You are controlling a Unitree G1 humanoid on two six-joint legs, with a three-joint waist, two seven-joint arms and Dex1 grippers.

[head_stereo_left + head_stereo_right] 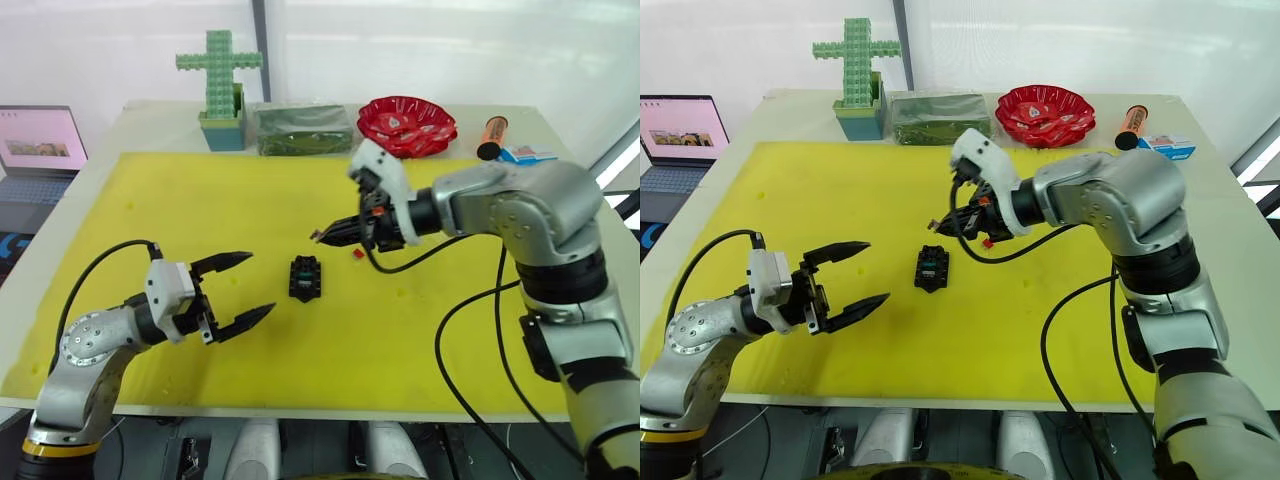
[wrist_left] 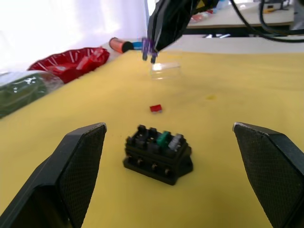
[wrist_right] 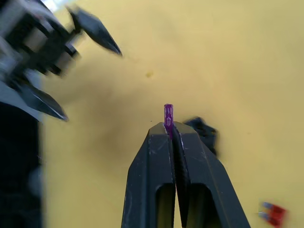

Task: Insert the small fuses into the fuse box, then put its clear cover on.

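Pinching the purple fuse point(image 3: 168, 114), right end effector point(image 1: 322, 236) hovers near fuse box point(image 1: 305, 277) for insertion; left end effector point(image 1: 243, 289) gapes, empty.

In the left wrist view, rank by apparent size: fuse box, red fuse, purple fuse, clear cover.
1. fuse box
2. clear cover, though it lies farther away
3. red fuse and purple fuse: alike, unranked

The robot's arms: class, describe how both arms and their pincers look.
Both arms are silver-grey metal with dark joint bands and loose black cables. Each wrist carries a white block. The left pincer and right pincer each have two black, tapering, pointed fingers with textured inner pads.
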